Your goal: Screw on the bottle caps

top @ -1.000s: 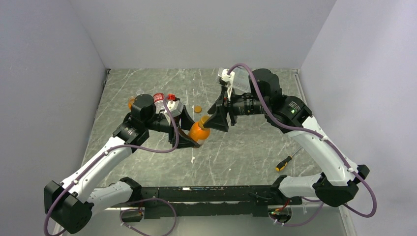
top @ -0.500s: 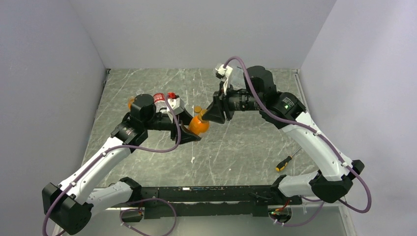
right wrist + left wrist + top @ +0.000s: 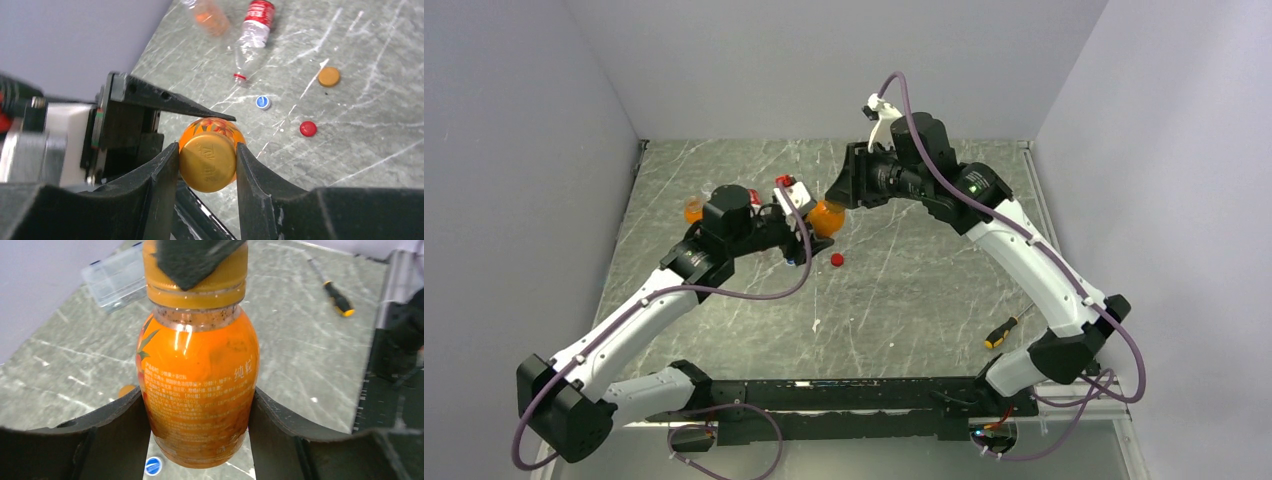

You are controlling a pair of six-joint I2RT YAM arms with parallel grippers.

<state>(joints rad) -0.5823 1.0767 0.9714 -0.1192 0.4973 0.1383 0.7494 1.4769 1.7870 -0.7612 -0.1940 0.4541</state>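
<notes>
**Left arm:** reaches from the near-left base toward the far middle of the worktop [image 3: 904, 290], wrist low.
**Left fingers** [image 3: 115, 430]: partly spread, clamped on both sides of the orange bottle [image 3: 200, 375], which is held off the worktop.
**Right arm:** stretched long, elbow high, wrist turned to face the left wrist.
**Right fingers** [image 3: 155, 185]: drawn in, pinching the orange cap [image 3: 207, 165] that sits on that bottle's neck.

**Loose on the worktop below:**
- red cap [image 3: 308, 128]
- blue cap [image 3: 263, 102] with a white mark
- second orange cap [image 3: 329, 76]

**Beyond these:**
- clear bottle [image 3: 252, 30] with a red label, lying down
- blurred orange bottle [image 3: 210, 17] beside it

**Apart:**
- compartment box [image 3: 115, 277]
- screwdriver [image 3: 1004, 330], near the right arm's base
</notes>
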